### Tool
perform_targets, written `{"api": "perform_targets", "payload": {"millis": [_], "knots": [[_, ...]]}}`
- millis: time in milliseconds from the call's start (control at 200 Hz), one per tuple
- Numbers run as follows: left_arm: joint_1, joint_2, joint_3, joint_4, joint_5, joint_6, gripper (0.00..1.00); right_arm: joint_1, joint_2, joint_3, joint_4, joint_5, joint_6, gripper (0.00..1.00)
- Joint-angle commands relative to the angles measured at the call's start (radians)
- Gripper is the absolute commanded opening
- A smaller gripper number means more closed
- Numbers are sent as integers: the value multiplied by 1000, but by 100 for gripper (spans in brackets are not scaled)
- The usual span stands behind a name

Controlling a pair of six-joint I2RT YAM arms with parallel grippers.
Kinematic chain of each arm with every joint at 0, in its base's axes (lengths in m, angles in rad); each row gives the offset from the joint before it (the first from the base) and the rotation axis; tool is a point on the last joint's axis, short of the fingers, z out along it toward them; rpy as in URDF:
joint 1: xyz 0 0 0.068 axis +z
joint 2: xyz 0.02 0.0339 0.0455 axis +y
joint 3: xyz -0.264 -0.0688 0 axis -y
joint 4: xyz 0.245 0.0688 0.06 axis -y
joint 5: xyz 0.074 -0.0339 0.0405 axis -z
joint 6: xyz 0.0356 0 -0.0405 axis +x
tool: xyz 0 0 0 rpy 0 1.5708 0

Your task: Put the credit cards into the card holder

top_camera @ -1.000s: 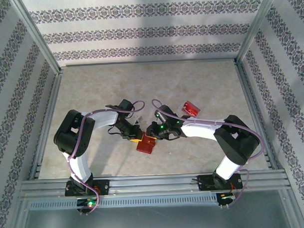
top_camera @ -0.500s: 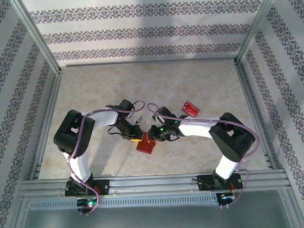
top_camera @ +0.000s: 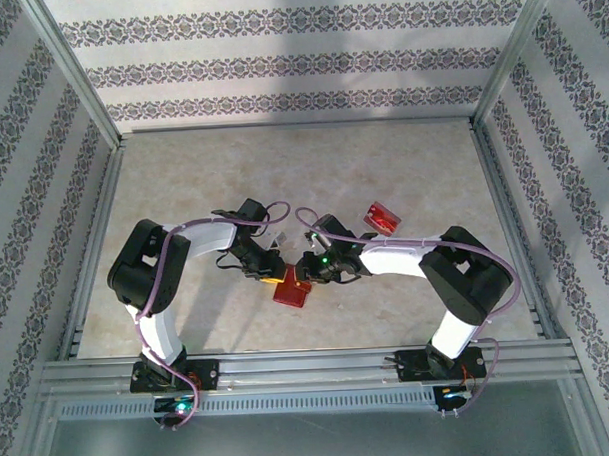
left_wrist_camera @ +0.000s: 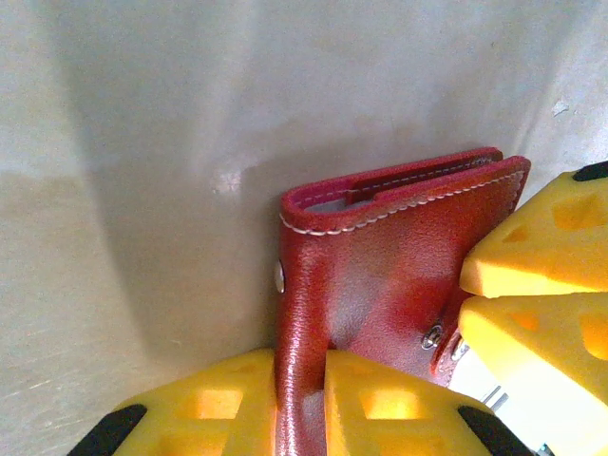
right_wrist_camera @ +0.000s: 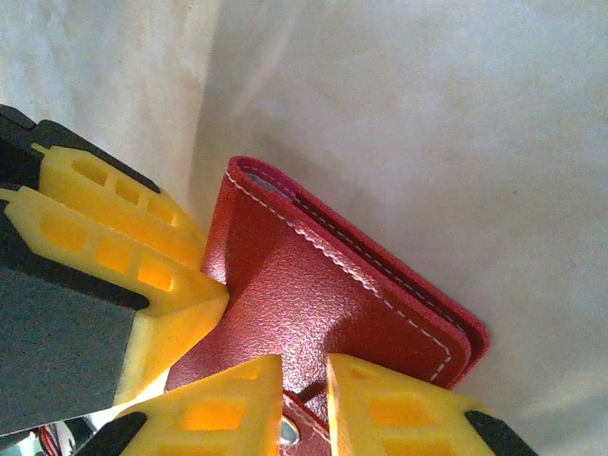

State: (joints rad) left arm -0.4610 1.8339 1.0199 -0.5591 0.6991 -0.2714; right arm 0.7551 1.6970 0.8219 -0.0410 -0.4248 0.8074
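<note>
The card holder [top_camera: 292, 289], a red folding wallet, sits between both arms in the top external view. My left gripper [left_wrist_camera: 300, 404] is shut on the card holder [left_wrist_camera: 380, 256], pinching a fold of its red cover between the yellow fingers. My right gripper [right_wrist_camera: 304, 404] is partly open around the card holder [right_wrist_camera: 323, 285] at its clasp tab, whose snap shows between the pads. Each wrist view also catches the other arm's fingers [left_wrist_camera: 532, 275] [right_wrist_camera: 123, 256] against the wallet. A greyish inner sleeve peeks out at the top edge. One red credit card [top_camera: 382, 218] lies apart at the back right.
A clear plastic piece [top_camera: 368, 220] sits just behind my left gripper. Metal frame rails [top_camera: 309, 363] run along the near edge, and patterned walls close in the pale tabletop [top_camera: 302, 168] on three sides.
My right gripper has come down a little and closed in on the wallet's clasp side. The left gripper and the wallet have stayed put.
</note>
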Motion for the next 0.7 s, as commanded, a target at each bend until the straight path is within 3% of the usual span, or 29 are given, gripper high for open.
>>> {"api": "perform_targets", "payload": {"millis": [0, 440, 695], "knots": [[-19, 33, -13, -23, -45, 18, 19, 7, -14, -24, -7, -40, 3, 23], [-19, 30, -14, -25, -47, 21, 19, 10, -53, -57, -13, -29, 0, 22], [-19, 29, -16, -25, -50, 23, 19, 4, -78, -69, -11, -20, -5, 30]]}}
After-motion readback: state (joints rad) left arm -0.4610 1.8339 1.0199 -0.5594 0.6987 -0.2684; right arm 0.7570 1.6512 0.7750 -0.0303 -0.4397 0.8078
